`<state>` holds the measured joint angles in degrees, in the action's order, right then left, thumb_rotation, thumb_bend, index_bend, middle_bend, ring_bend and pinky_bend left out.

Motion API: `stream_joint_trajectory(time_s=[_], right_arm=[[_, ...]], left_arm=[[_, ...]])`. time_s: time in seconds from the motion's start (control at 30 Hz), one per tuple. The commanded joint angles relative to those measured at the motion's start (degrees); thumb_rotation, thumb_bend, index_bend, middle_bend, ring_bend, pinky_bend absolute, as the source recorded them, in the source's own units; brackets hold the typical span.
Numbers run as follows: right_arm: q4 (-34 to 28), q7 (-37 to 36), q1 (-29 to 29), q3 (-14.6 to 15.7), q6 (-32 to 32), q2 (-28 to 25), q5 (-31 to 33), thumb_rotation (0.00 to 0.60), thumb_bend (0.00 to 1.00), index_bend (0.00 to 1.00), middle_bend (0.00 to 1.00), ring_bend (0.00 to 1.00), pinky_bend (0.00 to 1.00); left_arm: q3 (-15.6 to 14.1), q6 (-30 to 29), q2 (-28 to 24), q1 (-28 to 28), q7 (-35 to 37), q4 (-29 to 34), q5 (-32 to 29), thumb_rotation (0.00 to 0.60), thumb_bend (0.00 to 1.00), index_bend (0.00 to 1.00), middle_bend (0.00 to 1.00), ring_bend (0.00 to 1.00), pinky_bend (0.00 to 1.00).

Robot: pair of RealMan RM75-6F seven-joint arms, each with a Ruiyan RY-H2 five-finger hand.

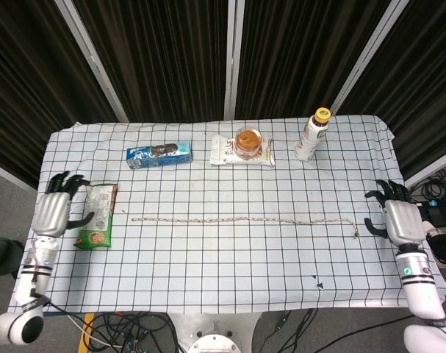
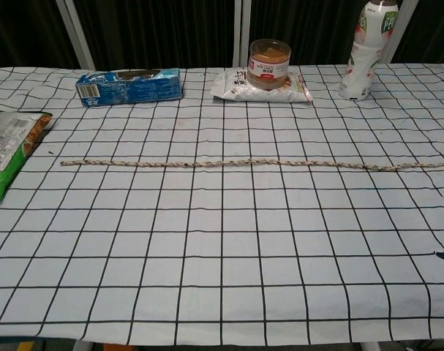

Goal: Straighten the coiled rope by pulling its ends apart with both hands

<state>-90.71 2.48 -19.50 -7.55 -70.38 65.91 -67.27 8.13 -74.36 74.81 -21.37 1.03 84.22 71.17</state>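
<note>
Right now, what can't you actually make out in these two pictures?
- Both hands: outside the chest view's edges; head view shows left hand and right hand off the rope.
- Bottle: cap cropped by chest view's top edge.
- Packet print: too small.

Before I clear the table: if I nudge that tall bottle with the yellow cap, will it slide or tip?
The bottle would probably tip: it stands upright, tall and narrow-based. The tablecloth may grip its base, and once down it could roll.
</note>
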Motion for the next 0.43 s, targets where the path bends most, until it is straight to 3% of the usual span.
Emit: stream_joint_trajectory(time_s=[0.03, 0.2, 0.43], right_arm=[[-3.04, -3.56, 5.08, 2.33, -6.62, -2.69, -5.43, 0.6, 0.27, 0.29, 0.1, 0.0, 0.0], [-4.19, -5.46, 10.13, 4.41, -13.35, -3.34, -9.52, 0.6, 0.27, 0.28, 0.1, 0.0, 0.0], [-4.44, -6.65, 14.04, 5.52, -17.81, -3.4, -12.22, 0.6, 0.27, 0.28, 0.1, 0.0, 0.0]], left_arm=[[-1.95, -4.49, -3.61, 4.46, 1.38, 0.87, 2.37, 0.6, 0.17, 0.26, 0.14, 0.02, 0.0], [-4.32, -10.34, -5.65, 10.36, 1.27, 2.91, 3.13, 0.6, 0.17, 0.27, 0.14, 0.03, 0.0], [-7.85, -16.88, -6.44, 17.21, 1.48, 6.6, 5.9, 0.6, 0.17, 0.28, 0.14, 0.03, 0.0]])
